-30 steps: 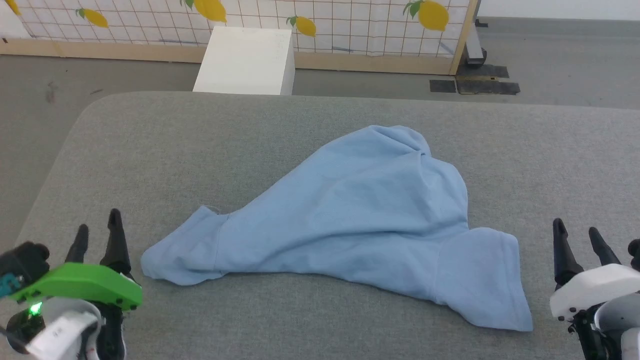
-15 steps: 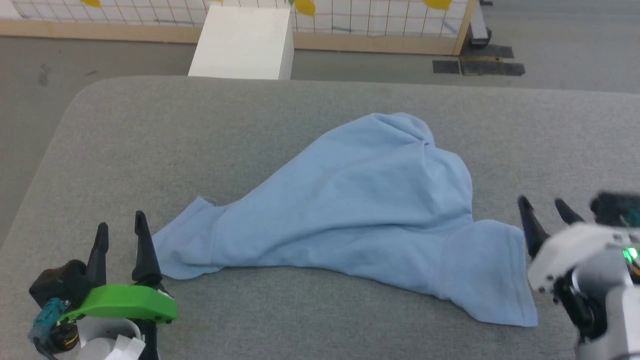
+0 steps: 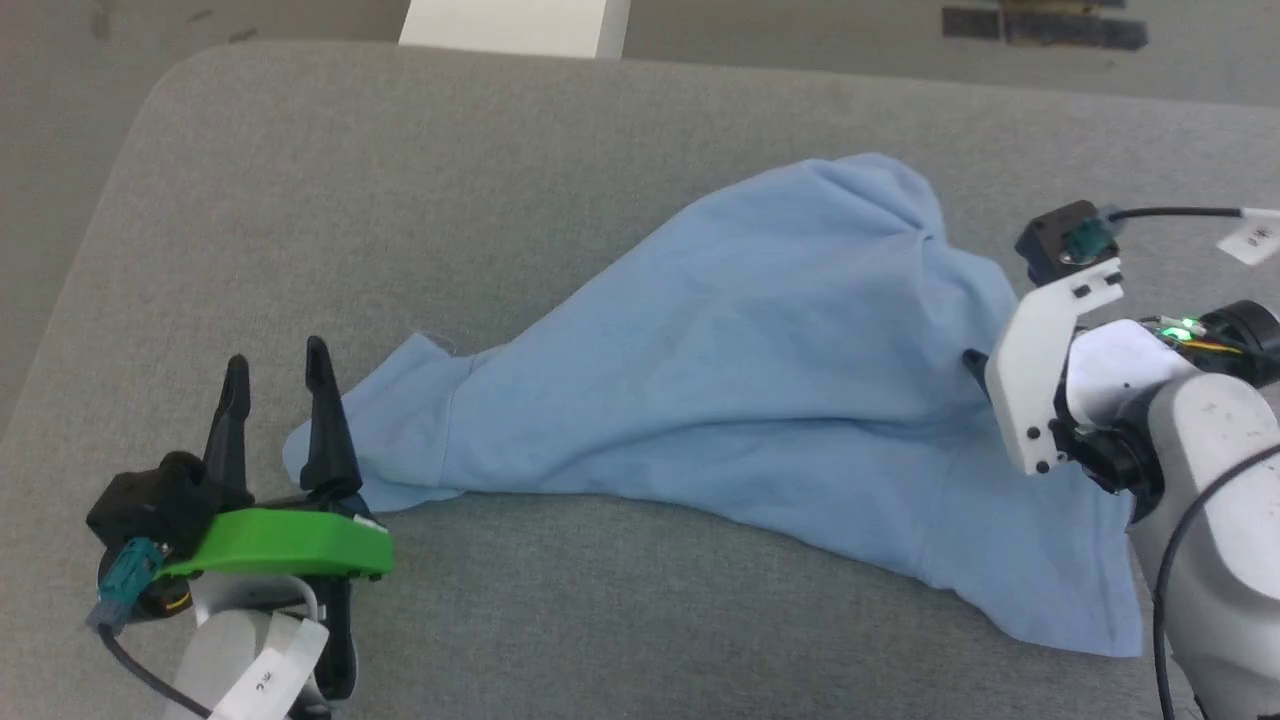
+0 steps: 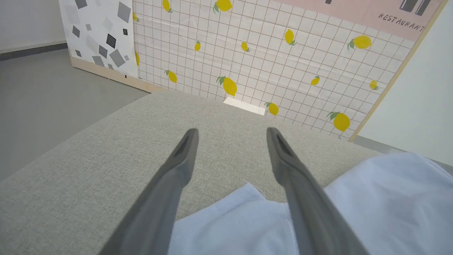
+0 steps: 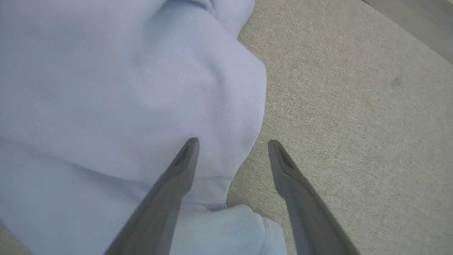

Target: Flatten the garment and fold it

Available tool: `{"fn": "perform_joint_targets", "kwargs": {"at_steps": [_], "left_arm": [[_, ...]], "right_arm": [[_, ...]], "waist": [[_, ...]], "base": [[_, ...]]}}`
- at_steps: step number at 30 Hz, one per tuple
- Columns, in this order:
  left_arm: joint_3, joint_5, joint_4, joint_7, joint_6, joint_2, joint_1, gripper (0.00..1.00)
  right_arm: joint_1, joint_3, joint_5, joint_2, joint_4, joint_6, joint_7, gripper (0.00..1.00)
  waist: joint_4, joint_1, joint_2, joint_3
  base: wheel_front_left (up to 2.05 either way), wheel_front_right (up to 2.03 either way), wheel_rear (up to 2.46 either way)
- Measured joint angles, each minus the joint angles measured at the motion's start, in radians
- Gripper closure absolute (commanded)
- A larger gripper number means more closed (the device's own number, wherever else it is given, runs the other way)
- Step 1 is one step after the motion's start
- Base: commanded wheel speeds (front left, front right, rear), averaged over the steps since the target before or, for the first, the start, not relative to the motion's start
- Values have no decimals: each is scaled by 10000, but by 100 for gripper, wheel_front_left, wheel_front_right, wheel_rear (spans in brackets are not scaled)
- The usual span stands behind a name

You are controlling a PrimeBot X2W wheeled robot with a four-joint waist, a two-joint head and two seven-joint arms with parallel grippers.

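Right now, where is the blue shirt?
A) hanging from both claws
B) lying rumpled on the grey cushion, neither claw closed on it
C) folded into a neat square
B: the garment lies rumpled on the grey cushion, and the left gripper and right gripper both stand open at its edges.

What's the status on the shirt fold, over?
Light-blue shirt rumpled, unfolded, on gray cushion. Left gripper open, fingers astride its left end. Right gripper open at its right edge. No obstruction seen.
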Motion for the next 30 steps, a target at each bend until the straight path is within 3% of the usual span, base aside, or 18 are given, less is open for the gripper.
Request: {"fn": "perform_joint_targets", "kwargs": {"at_steps": [10, 11, 12, 13, 18, 30], "left_arm": [[121, 318, 236, 0, -407, -479, -319, 0], [132, 360, 265, 0, -458, -506, -320, 0], [150, 362, 276, 0, -472, -529, -320, 0], [173, 374, 288, 0, -481, -556, -322, 0], [224, 642, 343, 0, -644, -639, -364, 0], [-12, 738, 349, 0, -993, -882, -855, 0]], "right_arm": [[-735, 1766, 725, -844, 711, -15, 1469, 0], [-799, 1833, 917, -915, 711, -15, 1601, 11], [-849, 1883, 1034, -980, 696, -15, 1659, 80], [-891, 1960, 1127, -1068, 646, -13, 1659, 100], [-1069, 1971, 1281, -1126, 729, 54, 1254, 100], [-4070, 399, -943, -349, 2725, 50, -934, 100]], "waist": [[556, 0, 0, 771], [600, 0, 0, 815], [623, 0, 0, 842], [643, 0, 0, 870], [648, 0, 0, 873], [1116, 1, 0, 1430]], "base": [[0, 0, 0], [0, 0, 0], [0, 0, 0], [0, 0, 0], [0, 0, 0], [0, 0, 0]]}}
